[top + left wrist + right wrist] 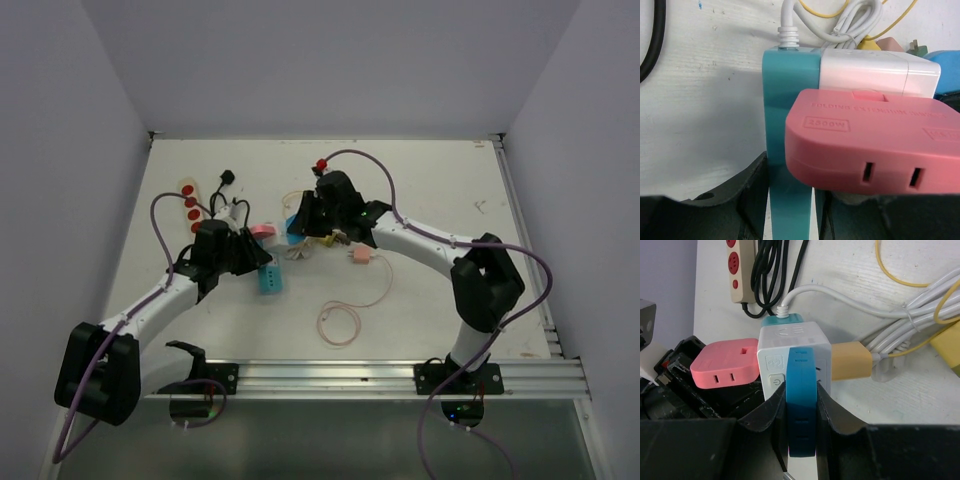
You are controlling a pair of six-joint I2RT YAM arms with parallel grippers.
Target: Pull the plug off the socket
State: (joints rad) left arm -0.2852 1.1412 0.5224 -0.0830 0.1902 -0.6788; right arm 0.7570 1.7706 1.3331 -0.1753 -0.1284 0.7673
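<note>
the grasp step is judged complete and the pull itself not yet done. the right gripper [801, 415] is seen clamped on the blue plug [801, 385], one finger on each flat side. the blue plug is seated in the near face of the white cube socket [790, 340], with no gap visible between them. the left gripper [790, 200] is closed on the teal block [790, 100] on the opposite side of the cube, from which the white cable [840, 295] emerges. whether that block is part of the socket or a separate plug cannot be told. a pink adapter [725, 365] is fitted to one side of the cube and an orange plug [850, 361] to the other. both are clear of the right fingers. the assembly is held near the middle of the table [450, 200], with a power strip [737, 270] and coiled black cable [767, 275] behind it to the left. the next move is judged to call for a straight withdrawal of the right gripper along the plug's axis. the left gripper is to be kept firm as a brace. any twist risks dragging the cube instead of freeing the pins.
</note>
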